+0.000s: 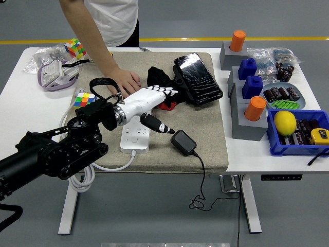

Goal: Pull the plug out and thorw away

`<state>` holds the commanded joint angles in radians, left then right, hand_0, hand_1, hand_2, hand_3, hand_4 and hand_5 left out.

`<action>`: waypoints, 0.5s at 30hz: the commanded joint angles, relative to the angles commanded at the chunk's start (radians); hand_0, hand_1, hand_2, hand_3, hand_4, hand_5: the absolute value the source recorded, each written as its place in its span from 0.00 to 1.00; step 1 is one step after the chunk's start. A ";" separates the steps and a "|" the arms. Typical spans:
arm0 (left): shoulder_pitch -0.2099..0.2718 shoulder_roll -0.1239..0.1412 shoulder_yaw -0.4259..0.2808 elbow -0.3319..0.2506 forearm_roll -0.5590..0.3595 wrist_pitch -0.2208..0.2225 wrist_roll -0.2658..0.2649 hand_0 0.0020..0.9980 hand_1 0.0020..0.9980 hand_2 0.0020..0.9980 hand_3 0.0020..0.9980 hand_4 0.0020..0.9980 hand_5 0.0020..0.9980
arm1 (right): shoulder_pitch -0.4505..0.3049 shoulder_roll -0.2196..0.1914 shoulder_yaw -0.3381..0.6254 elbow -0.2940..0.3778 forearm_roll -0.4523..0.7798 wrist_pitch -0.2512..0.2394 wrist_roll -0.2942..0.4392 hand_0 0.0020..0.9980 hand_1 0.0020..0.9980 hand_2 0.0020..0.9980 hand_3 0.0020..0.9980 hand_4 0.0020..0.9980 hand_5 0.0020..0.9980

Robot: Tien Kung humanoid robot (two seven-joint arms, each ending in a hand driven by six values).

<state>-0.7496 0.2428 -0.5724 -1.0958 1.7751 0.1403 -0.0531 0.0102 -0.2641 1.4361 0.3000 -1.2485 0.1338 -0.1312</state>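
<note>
The plug (183, 142), a black adapter block with its cord trailing off the near edge of the bench (15, 98), is seen lying free on the beige mat (205, 123), just to the right of the white power strip (135, 138) and apart from it. It is no longer seated in any socket, so the pulling-out step can be judged done. The left hand (154, 105) is raised above the strip with its white fingers extended and relaxed; nothing is grasped by it, and the thumb (157, 126) is pointed toward the plug without touching it. The right hand is not seen.

The strip's far end is pressed down by a person's hand (122, 81) from the far side of the bench, apparently to steady it.

What is left is the discarding, unless dropping the plug on the mat is taken as that. No bin can be made out; the blue tray (274, 139) at the right is already filled with a lemon (285, 122) and small parts. For the next move, the plug would need to be approached from above and slightly left, closed on across its body rather than its cord, and lifted clear so that the trailing cord is not snagged on the mat's edge. Care would be called for near the black pouch (198, 78) and dark cloth (162, 80) beyond.
</note>
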 joint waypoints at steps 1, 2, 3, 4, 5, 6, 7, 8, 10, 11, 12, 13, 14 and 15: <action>0.019 0.015 -0.019 -0.028 -0.021 0.031 -0.030 1.00 1.00 1.00 1.00 1.00 0.83 | 0.000 0.000 0.001 -0.001 -0.001 0.000 0.000 0.63 0.67 0.69 0.64 0.99 0.56; 0.046 0.035 -0.041 -0.062 -0.057 0.068 -0.069 1.00 1.00 1.00 1.00 1.00 0.83 | -0.001 0.000 0.002 -0.001 -0.002 0.001 0.000 0.63 0.67 0.69 0.64 0.99 0.56; 0.075 0.056 -0.060 -0.098 -0.092 0.106 -0.116 1.00 1.00 1.00 1.00 1.00 0.83 | -0.001 0.000 0.005 -0.001 -0.003 0.001 0.000 0.63 0.67 0.69 0.64 0.99 0.56; 0.095 0.068 -0.070 -0.122 -0.108 0.125 -0.148 1.00 1.00 1.00 1.00 1.00 0.83 | -0.002 0.001 0.006 -0.001 -0.003 0.001 0.000 0.63 0.67 0.69 0.64 0.99 0.56; 0.120 0.087 -0.080 -0.150 -0.123 0.137 -0.176 0.70 0.76 0.74 1.00 1.00 0.49 | -0.002 0.001 0.009 -0.001 -0.004 0.002 0.000 0.63 0.67 0.69 0.64 0.99 0.56; 0.150 0.103 -0.092 -0.177 -0.119 0.143 -0.198 0.70 0.76 0.74 1.00 1.00 0.49 | -0.003 0.001 0.009 0.000 -0.003 0.002 0.000 0.63 0.67 0.69 0.63 0.99 0.56; 0.166 0.111 -0.100 -0.190 -0.113 0.142 -0.200 0.70 0.76 0.74 1.00 1.00 0.49 | -0.003 0.002 0.009 0.000 -0.003 0.002 0.000 0.63 0.67 0.69 0.63 0.99 0.56; 0.178 0.115 -0.105 -0.197 -0.109 0.140 -0.200 0.70 0.76 0.74 1.00 1.00 0.49 | -0.003 0.002 0.009 0.000 -0.003 0.002 0.000 0.63 0.67 0.69 0.63 0.99 0.56; 0.226 0.139 -0.135 -0.224 -0.094 0.109 -0.178 0.70 0.76 0.74 1.00 1.00 0.49 | -0.002 0.001 0.010 0.003 -0.001 0.002 0.001 0.63 0.67 0.69 0.63 0.99 0.56; 0.245 0.147 -0.146 -0.232 -0.093 0.091 -0.163 0.70 0.76 0.74 1.00 1.00 0.49 | -0.002 0.001 0.009 0.004 -0.002 0.002 0.001 0.63 0.67 0.69 0.63 0.99 0.56; 0.258 0.154 -0.153 -0.238 -0.096 0.074 -0.149 0.17 0.17 0.21 0.95 0.54 0.00 | -0.002 0.000 0.010 0.004 -0.002 0.001 0.001 0.63 0.67 0.69 0.63 0.99 0.56; 0.273 0.159 -0.161 -0.244 -0.097 0.055 -0.133 0.17 0.17 0.21 0.95 0.54 0.00 | -0.002 0.000 0.011 0.004 -0.002 0.001 0.001 0.63 0.67 0.69 0.63 0.99 0.56; 0.286 0.164 -0.170 -0.250 -0.092 0.036 -0.116 0.17 0.17 0.21 0.95 0.54 0.00 | -0.002 -0.001 0.011 0.005 -0.002 0.001 0.000 0.63 0.67 0.69 0.63 0.99 0.56; 0.297 0.168 -0.177 -0.255 -0.090 0.018 -0.101 0.17 0.17 0.21 0.95 0.54 0.00 | -0.002 -0.001 0.011 0.005 -0.003 0.001 0.000 0.63 0.67 0.69 0.63 0.99 0.56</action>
<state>-0.4529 0.4108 -0.7495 -1.3506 1.6855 0.1580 -0.1538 0.0078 -0.2653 1.4476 0.3050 -1.2510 0.1346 -0.1308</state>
